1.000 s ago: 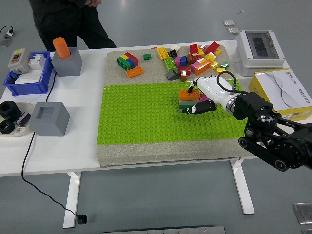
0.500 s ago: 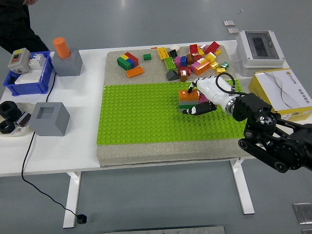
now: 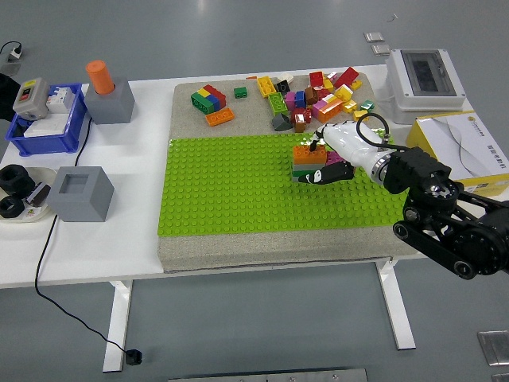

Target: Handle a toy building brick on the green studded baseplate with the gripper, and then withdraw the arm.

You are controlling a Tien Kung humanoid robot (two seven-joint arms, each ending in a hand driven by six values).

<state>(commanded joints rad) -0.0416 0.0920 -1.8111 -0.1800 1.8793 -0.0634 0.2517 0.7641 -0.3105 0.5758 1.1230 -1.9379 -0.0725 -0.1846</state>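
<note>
A green studded baseplate (image 3: 238, 187) lies on a grey mat in the middle of the table. Toward its upper right stands a small stack of bricks (image 3: 305, 161), with an orange brick (image 3: 306, 153) on top and green and red layers below. My right hand (image 3: 322, 161), white with black fingertips, reaches in from the right. Its fingers are curled around the stack's right side, one fingertip above the orange brick and others low at the stack's front. The left arm is out of view.
A pile of loose bricks (image 3: 314, 95) lies on the mat behind the baseplate, and a smaller group (image 3: 211, 102) at its back left. A white electrical box (image 3: 425, 78) and a yellow-white carton (image 3: 465, 151) stand right. Grey blocks (image 3: 79, 192), an orange cylinder (image 3: 100, 76) and a blue bin (image 3: 48, 119) stand left.
The hand and forearm have shifted slightly up and to the right, still at the stack. The person at the far left of the table has almost left the picture.
</note>
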